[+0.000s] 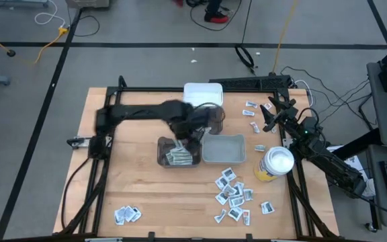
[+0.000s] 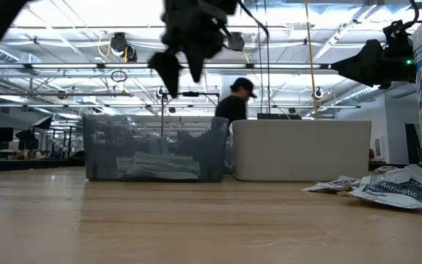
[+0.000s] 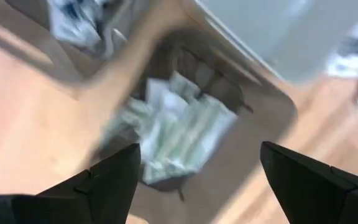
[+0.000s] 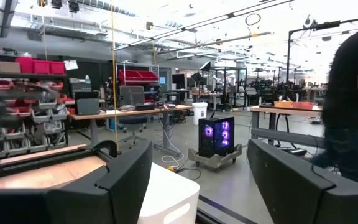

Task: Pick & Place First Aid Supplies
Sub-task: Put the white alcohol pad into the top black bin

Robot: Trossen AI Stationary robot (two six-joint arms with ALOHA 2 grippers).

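We see the left gripper (image 1: pixel 182 142) with its jaws released and empty, hovering over the dark bin (image 1: pixel 161 156) that holds packets (image 3: pixel 179 134). Beside it sits the grey bin (image 1: pixel 224 148). More first aid supplies (image 1: pixel 232 191) lie scattered on the desk (image 1: pixel 153 188). The right gripper (image 1: pixel 271 115), jaws spread, waits at the desk's edge near the yellow canister (image 1: pixel 274 163).

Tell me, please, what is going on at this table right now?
The left end effector hangs open above the dark bin, which already holds packets. More packets lie loose on the table. The right end effector waits, open, at the table's right edge.
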